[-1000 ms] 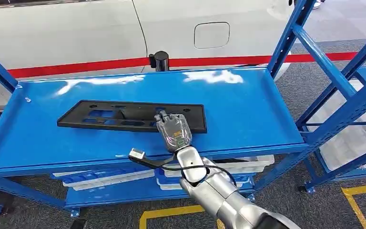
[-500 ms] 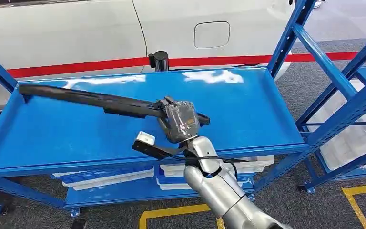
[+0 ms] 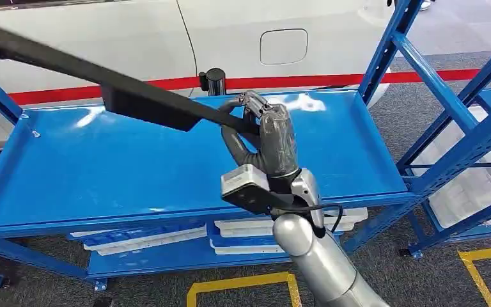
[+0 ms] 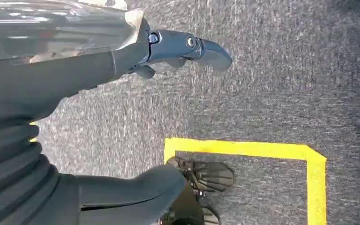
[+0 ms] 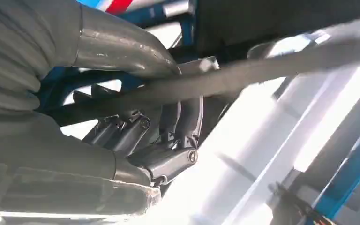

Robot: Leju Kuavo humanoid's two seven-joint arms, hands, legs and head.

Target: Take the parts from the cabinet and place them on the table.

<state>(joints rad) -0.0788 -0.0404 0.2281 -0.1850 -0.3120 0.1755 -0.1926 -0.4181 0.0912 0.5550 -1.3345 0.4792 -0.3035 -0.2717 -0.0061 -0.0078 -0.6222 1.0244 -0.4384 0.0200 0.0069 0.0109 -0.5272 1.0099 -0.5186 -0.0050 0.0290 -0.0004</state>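
Fingers (image 3: 246, 102) of my right hand (image 3: 265, 137) clamped the part (image 3: 147, 102) at one end, clear above the shelf (image 3: 134, 173); left hand (image 4: 136, 56) hung slack, holding nothing.

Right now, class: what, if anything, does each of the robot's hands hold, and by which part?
The right hand grips the long black plastic part at its near end, lifted off the blue shelf. The left hand holds nothing.
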